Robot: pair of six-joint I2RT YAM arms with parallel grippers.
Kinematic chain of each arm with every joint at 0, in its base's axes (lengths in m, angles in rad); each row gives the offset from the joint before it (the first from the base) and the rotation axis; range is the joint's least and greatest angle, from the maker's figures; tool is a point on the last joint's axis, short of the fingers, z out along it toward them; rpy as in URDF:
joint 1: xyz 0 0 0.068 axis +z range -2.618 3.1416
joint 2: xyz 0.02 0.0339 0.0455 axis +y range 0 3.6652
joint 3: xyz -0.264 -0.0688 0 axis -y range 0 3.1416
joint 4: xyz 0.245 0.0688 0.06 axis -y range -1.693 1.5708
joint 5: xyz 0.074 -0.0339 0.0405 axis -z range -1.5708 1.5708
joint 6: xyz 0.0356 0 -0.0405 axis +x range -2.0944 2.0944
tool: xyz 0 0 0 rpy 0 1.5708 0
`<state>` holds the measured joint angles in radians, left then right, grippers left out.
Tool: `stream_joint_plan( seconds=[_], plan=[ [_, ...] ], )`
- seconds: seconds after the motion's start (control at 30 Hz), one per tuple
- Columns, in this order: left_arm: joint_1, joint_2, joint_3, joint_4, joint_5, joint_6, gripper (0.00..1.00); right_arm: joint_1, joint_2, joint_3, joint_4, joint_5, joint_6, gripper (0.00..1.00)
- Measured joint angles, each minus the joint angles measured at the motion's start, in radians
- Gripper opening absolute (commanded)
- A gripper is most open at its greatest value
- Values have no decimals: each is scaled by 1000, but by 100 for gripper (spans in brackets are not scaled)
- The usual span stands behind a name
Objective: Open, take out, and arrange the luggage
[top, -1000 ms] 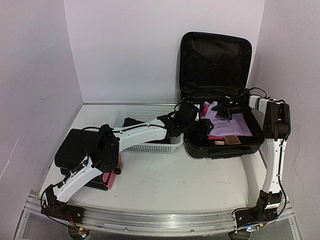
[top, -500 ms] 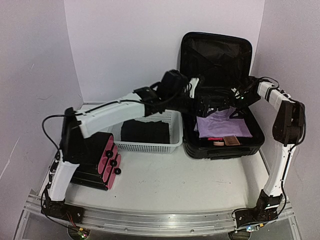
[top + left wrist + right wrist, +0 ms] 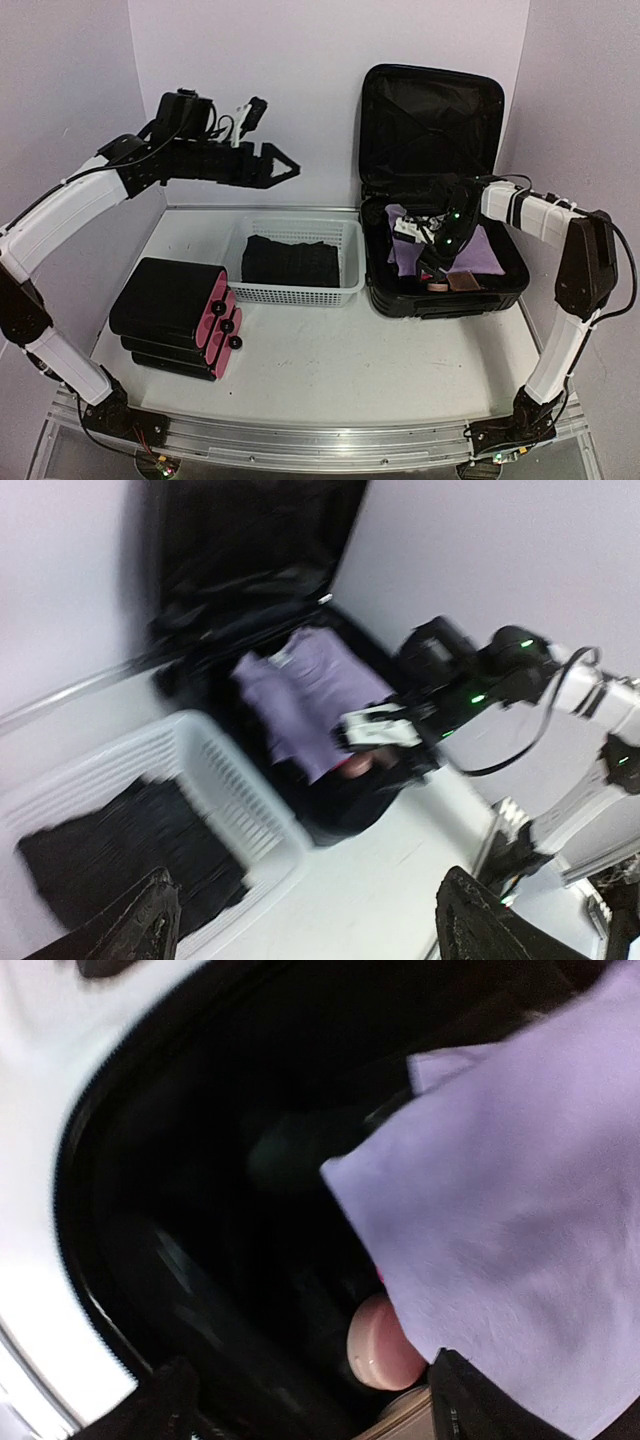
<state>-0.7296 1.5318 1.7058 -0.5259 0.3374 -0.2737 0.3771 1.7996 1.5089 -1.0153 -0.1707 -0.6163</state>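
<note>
Reaching in from the right, the right arm bent down at the wrist so that the right gripper (image 3: 436,262) pointed into the luggage (image 3: 440,298). The luggage lay open at the table's back right, its lid upright against the wall. The gripper's jaws stood apart and empty over a purple cloth (image 3: 485,250). The left arm stretched high above the white basket (image 3: 300,292), the left gripper (image 3: 285,170) spread wide, holding nothing.

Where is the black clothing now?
Seen from above, the black clothing lies in the white basket, between the open luggage on the right and the black-and-pink case on the left.
</note>
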Motion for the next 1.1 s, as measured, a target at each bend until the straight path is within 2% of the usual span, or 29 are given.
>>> stream_joint_plan(
  seconds=[0.07, 0.17, 0.33, 0.47, 1.0, 1.1],
  plan=[
    [34, -59, -62, -50, -20, 28, 91, 16, -1, -33, 16, 31, -95, 52],
    [40, -153, -132, -130, -45, 83, 92, 31, -1, -39, 49, 54, -201, 50],
    [50, -268, -182, -204, -79, 154, 92, 33, -2, -47, 125, 32, -337, 58],
    [60, -294, -201, -225, -91, 174, 92, 34, -2, -84, 189, 5, -429, 67],
    [62, -295, -245, -242, -95, 161, 92, 43, 66, -92, 315, 61, -628, 75],
    [62, -294, -245, -242, -93, 151, 92, 56, 67, -113, 391, 103, -648, 75]
  ],
)
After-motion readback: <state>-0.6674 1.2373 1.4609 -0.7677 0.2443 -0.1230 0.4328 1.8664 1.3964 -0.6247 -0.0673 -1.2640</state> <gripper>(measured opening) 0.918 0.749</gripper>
